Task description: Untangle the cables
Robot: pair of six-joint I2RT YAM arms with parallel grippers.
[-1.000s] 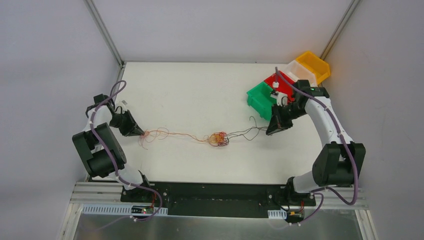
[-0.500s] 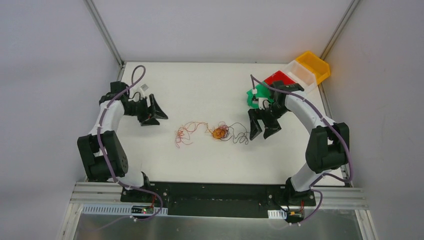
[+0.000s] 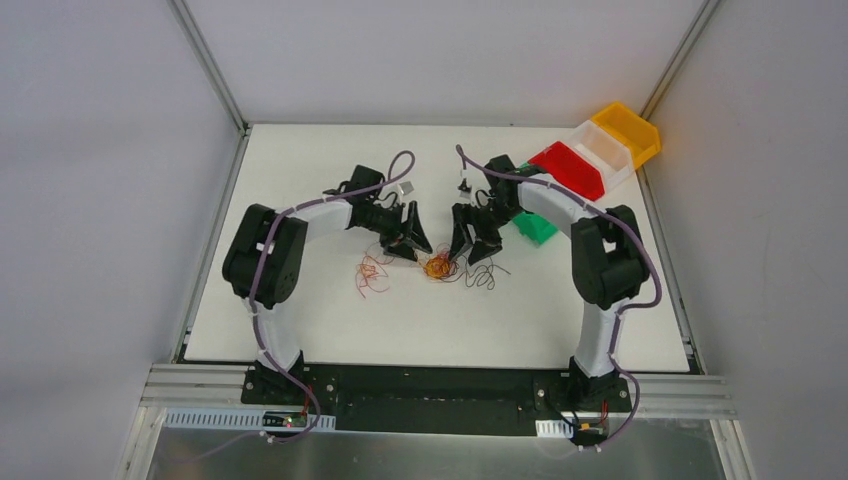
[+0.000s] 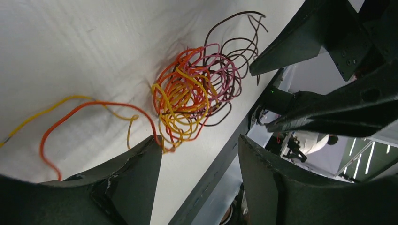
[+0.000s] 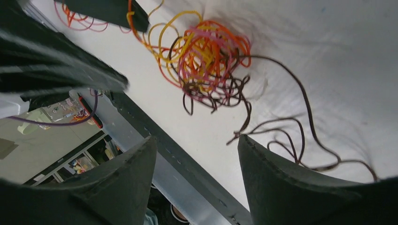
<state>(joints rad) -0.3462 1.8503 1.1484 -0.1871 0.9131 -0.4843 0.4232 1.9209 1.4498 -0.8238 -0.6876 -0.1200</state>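
The cables (image 3: 437,267) lie on the white table as a small knot of orange, yellow, pink and dark brown curls. Loose red strands (image 3: 372,275) trail left and dark ones (image 3: 485,275) trail right. My left gripper (image 3: 412,245) stands open just left of the knot, my right gripper (image 3: 472,250) open just right of it. In the left wrist view the knot (image 4: 195,96) sits just beyond the open left gripper (image 4: 199,140), with an orange strand (image 4: 94,105) running to one fingertip. In the right wrist view the knot (image 5: 211,51) lies beyond the open right gripper (image 5: 197,138). Neither gripper holds anything.
A green bin (image 3: 535,228) sits right behind the right arm, partly hidden by it. Red (image 3: 568,168), clear (image 3: 600,150) and yellow (image 3: 628,130) bins line the far right corner. The table's near edge (image 3: 440,362) runs in front of the arm bases.
Both grippers were shut on strand ends far apart, stretching the cables. They have opened, let go and swung inward to the knot, and the strands have sprung back into a compact bunch.
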